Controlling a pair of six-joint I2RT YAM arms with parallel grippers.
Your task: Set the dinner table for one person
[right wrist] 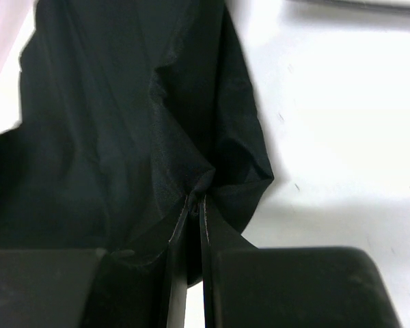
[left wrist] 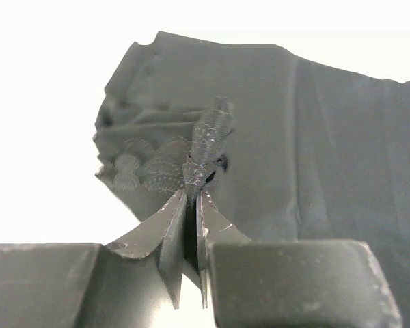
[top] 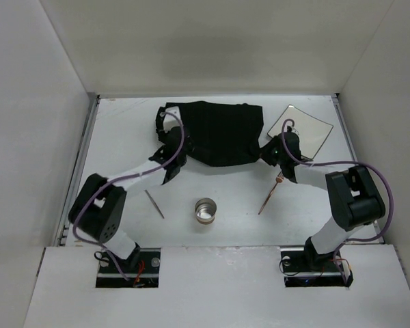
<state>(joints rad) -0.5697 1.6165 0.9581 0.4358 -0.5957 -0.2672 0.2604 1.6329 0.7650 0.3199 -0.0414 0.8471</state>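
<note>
Right, status: desk is matte white and fills the floor of an enclosure with plain white walls. Thin metal rails run down both sides. Black cloth mat lies rumpled at the far middle. Left fingers are clenched on a pinched-up fold at the mat's left edge. Right fingers are clenched on its near right corner. Glossy square plate sits far right, just beside the mat. Nearer the arm bases: metal cup in the middle, thin dark utensil to its left, copper-coloured utensil to its right, all apart on bare desk.
</note>
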